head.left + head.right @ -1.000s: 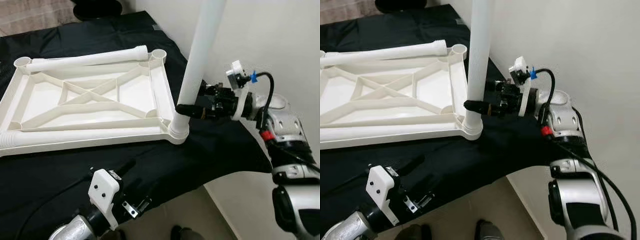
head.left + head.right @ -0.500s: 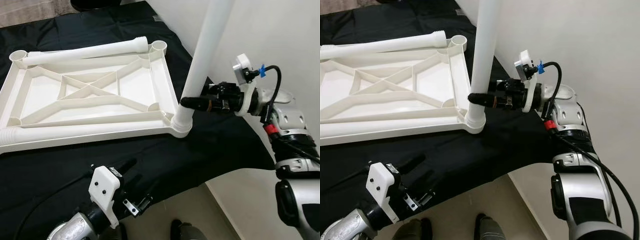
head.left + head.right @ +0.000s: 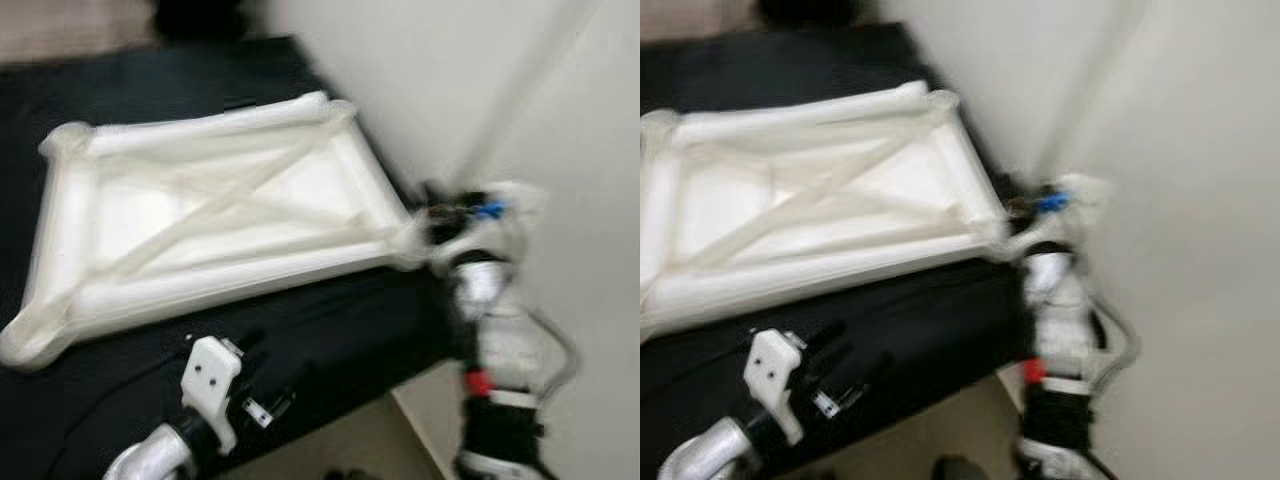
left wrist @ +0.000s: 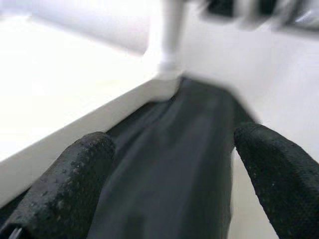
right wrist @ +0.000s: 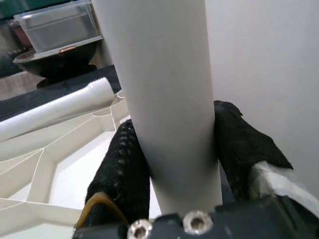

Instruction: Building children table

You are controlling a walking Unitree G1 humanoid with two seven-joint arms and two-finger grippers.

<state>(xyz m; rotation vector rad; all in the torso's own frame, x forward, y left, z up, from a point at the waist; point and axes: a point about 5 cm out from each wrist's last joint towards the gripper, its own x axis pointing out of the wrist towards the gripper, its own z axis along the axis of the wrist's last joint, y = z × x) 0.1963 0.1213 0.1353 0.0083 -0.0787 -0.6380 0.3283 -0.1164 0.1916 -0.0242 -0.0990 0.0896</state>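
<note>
**White tabletop upside down on black counter, right hand clamped on leg**

Head views heavily blurred. Black-covered counter [image 3: 330,320] carrying white tabletop frame [image 3: 215,225], lying flat, ribbed underside up with crossed braces showing, long axis running left to right, far right corner angled away toward the wall. Near left corner [image 3: 25,345] cut close to picture edge. Loose white leg tube [image 5: 55,112] lying along the far long edge of the frame, parallel to it, ribbed end near the far right corner; barely separable from frame in the blurred head views.

White leg [image 5: 167,99] standing upright at the near right corner of the frame, long axis vertical, top cut off; washed out against the white wall in head views. Right hand [image 5: 174,154] clamped on this leg, one black finger pressed on each side of the tube. Right arm [image 3: 485,300] beside the counter's right edge, smeared by blur.

Left hand [image 4: 174,189] low over the near counter edge, fingers [image 4: 65,184] wide apart, holding nothing, pointing along the cloth toward the upright leg.

No readable writing or labels anywhere. Clear bin [image 5: 60,25] and dark bowl [image 5: 55,62] in the background of the right wrist view.
</note>
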